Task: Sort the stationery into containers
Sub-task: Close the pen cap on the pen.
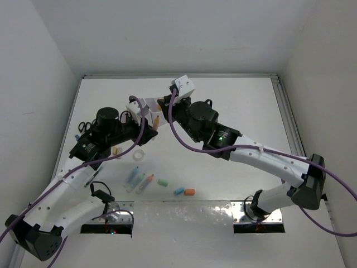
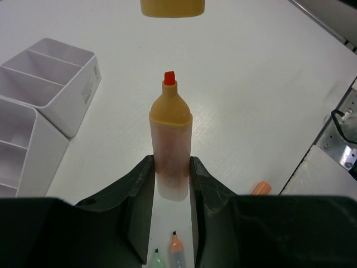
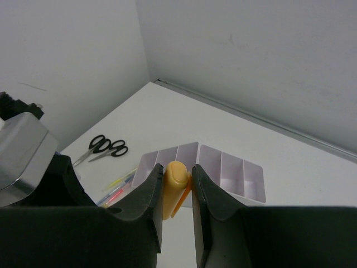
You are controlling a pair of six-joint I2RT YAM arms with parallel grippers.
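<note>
1. The left arm comes up from its base at the near-left corner and slants in toward the middle of the table. Its wrist sits just on the near side of the organiser.
2. The left gripper is clamped on the lower barrel of an orange highlighter. The barrel sits straight between the fingers, with the red chisel tip bare and pointing away from the wrist.
3. The right arm runs from the near-right base up and left. It bends at the elbow, and its wrist sits at the organiser's far-right side, facing the left one.
4. The right gripper is pinched tight on the matching orange cap. In the left wrist view the cap hangs in line with the tip, with a clear gap between them.
5. So both halves of the highlighter are up off the table, right by the organiser's compartments and not in any of them.
6. The rest lies loose on the table:
   - The scissors are off by the left wall.
   - The tape ring is near the left arm.
   - A couple of pens lie nearer the bases.
   - Right of the pens there's a green capsule, then a blue capsule and an orange capsule just beside each other.
</note>
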